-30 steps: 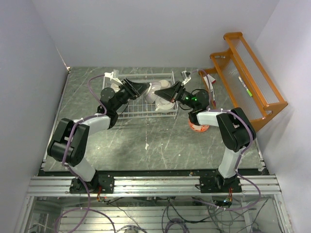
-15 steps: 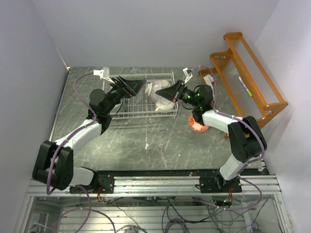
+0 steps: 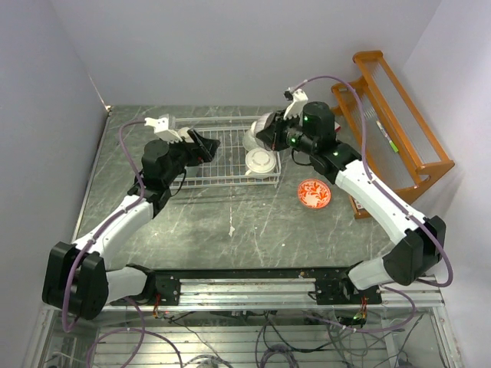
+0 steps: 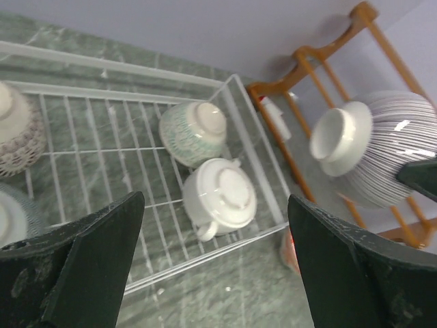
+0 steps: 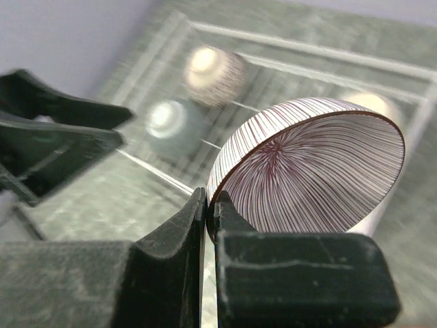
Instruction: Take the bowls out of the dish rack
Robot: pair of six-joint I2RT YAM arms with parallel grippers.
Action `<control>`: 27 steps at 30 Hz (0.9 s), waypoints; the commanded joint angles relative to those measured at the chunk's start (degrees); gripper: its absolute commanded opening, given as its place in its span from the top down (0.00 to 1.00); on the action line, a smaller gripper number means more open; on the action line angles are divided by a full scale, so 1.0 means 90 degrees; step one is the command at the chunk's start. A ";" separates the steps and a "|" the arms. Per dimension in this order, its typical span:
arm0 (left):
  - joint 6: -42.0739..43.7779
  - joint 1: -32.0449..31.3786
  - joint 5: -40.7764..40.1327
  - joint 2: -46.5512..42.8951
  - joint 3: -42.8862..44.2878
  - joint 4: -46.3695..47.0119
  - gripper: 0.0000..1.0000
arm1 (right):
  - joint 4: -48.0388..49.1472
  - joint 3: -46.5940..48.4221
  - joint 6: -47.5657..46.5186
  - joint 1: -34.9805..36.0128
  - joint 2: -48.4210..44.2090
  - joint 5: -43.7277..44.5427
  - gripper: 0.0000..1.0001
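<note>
Striped bowl point(image 5: 311, 171) is out of the dish rack point(image 3: 221, 170), in the air over the rack's right far corner. It's held on edge: open face toward the right wrist camera, foot ring toward the left arm. Right gripper point(image 5: 210, 203) is clamped on its rim, with the rim pinched between the two fingers. The rack's long axis runs left-right across the far part of the table point(image 3: 230, 222). In the rack, right end: cream bowl with handle point(image 4: 220, 197) and green-patterned bowl point(image 4: 193, 131), both upside down, just beside each other. Left end: beige patterned bowl point(image 4: 17, 137) and grey bowl point(image 4: 8, 225), both cut off by the frame edge. Red-and-white bowl point(image 3: 314, 193) sits open side up on the table near the rack's near right corner. Left gripper point(image 3: 201, 146) hovers over the rack's left half, fingers wide apart, holding nothing. Everything behind the bowl in the right wrist view is blurred. The small white-and-green item point(image 3: 386, 136) on the orange wooden rack point(image 3: 368, 57) is too small to read.
</note>
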 commanded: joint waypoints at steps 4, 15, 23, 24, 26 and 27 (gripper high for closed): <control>0.0608 0.0038 -0.0521 0.0309 0.0071 -0.0574 0.02 | -0.3312 0.0810 -0.0906 0.0314 0.0124 0.3562 1.00; 0.1106 0.0038 -0.0844 0.0262 0.0059 -0.1103 0.00 | -0.4942 0.0587 -0.1102 0.0287 0.0002 0.4557 1.00; 0.1257 0.0038 -0.0863 0.0293 0.0016 -0.1153 0.00 | -0.4456 -0.0463 -0.1338 0.0061 -0.0222 0.4315 1.00; 0.1266 0.0038 -0.0849 0.0313 0.0042 -0.1173 0.00 | -0.4400 -0.0575 -0.1378 0.0007 -0.0203 0.4253 1.00; 0.1260 0.0038 -0.0879 0.0336 0.0075 -0.1236 0.00 | -0.4257 -0.0760 -0.1420 -0.0056 -0.0152 0.4175 1.00; 0.1263 0.0038 -0.0893 0.0339 0.0080 -0.1276 0.01 | -0.4173 -0.0863 -0.1441 -0.0087 -0.0123 0.4121 1.00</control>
